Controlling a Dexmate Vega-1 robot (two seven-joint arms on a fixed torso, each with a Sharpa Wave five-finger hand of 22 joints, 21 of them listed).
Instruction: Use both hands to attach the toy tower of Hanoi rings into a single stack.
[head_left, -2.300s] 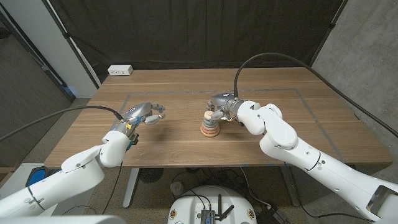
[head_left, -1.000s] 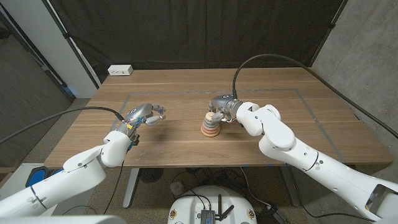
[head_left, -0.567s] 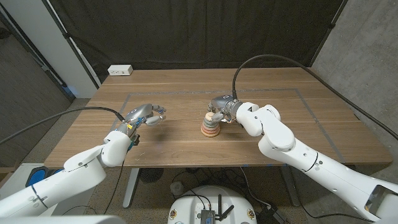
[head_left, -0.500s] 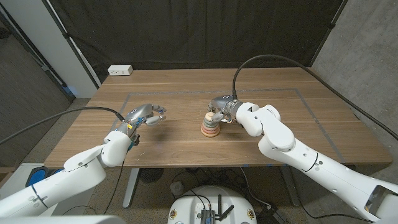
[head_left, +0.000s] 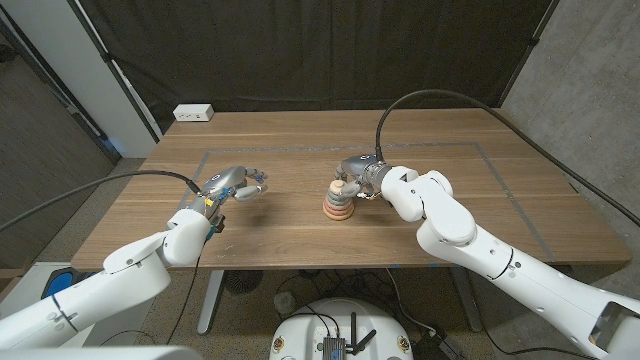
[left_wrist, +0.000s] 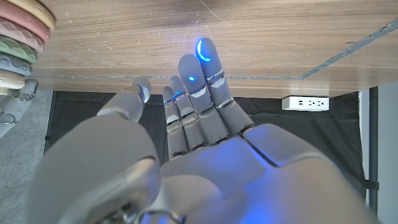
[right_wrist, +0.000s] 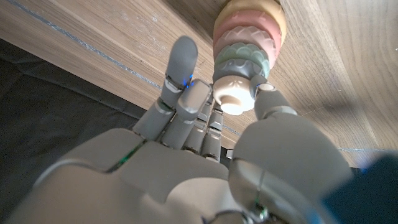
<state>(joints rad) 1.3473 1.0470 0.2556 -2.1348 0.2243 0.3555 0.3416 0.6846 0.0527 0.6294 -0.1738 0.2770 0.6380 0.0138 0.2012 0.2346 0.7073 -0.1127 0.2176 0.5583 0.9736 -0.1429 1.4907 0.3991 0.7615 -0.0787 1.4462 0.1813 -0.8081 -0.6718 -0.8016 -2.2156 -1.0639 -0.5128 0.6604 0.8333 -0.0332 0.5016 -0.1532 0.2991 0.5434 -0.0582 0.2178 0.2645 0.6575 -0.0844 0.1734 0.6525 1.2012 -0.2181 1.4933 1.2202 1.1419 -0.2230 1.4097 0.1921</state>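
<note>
— Black curtains hang behind our wooden counter (head_left: 300, 225), with a white power strip (head_left: 194, 113) at its far left corner. Starting from the left, what do we have?

— Our left hand (head_left: 232, 184) hovers over the counter well apart from the toy, fingers (left_wrist: 202, 68) loosely spread and holding nothing.

— And toward the middle?

— The ring stack (head_left: 338, 204) stands upright near the counter's centre: orange at the base, then pink, green and grey rings, with a cream top piece (right_wrist: 234, 95) crowning it.

— Our right hand?

— Our right hand (head_left: 353, 175) sits at the top of the stack. In the right wrist view, the thumb and a finger pinch the cream top piece from either side; the other fingers reach past it, not clenched.

— So which step are we in?

— We judge it the last one: seating the top piece. Next we'd likely press it straight down, then let go without tilting the stack. Our left hand could steady the base.
</note>
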